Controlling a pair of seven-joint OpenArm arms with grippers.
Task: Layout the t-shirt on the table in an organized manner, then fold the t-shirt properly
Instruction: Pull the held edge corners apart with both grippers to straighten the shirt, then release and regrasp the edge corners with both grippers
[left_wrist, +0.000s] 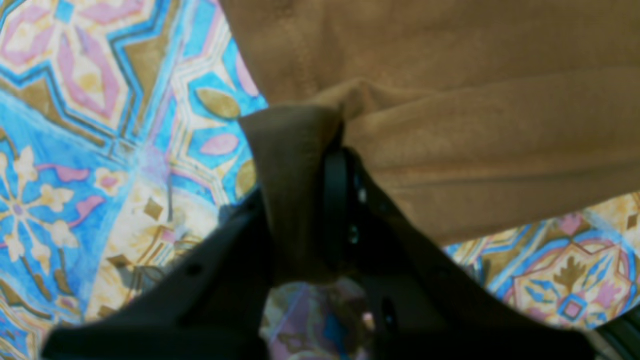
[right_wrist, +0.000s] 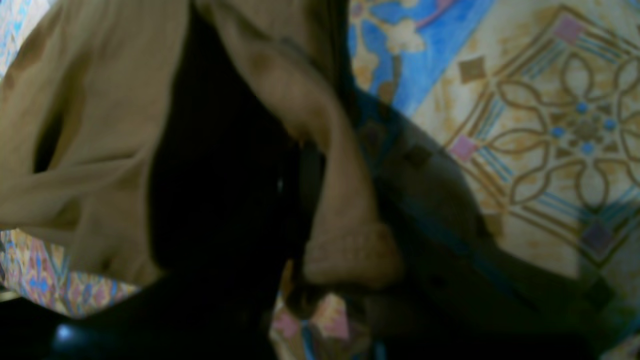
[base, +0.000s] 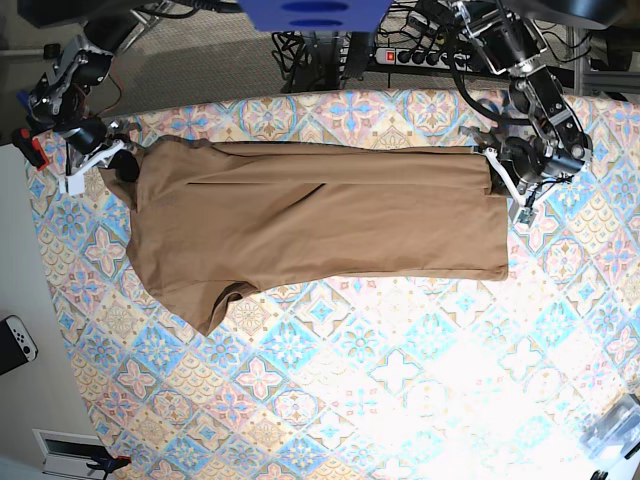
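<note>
The brown t-shirt (base: 320, 220) lies spread sideways across the far half of the patterned table (base: 400, 380), one sleeve pointing toward the near side at the left. My left gripper (base: 497, 160) is at the shirt's far right corner; up close the left gripper (left_wrist: 305, 165) is shut on a folded edge of the t-shirt (left_wrist: 450, 100). At the far left end, my right gripper (base: 112, 152) holds the shoulder area. In the right wrist view the right gripper (right_wrist: 325, 215) is shut on a bunched strip of the t-shirt (right_wrist: 90, 125), above the table (right_wrist: 550, 125).
A power strip (base: 420, 55) and cables lie beyond the table's far edge. A white game controller (base: 15, 340) sits off the left side, and a clear plastic item (base: 615, 425) is at the near right corner. Patterned cloth (left_wrist: 75, 150) shows left of the held fabric.
</note>
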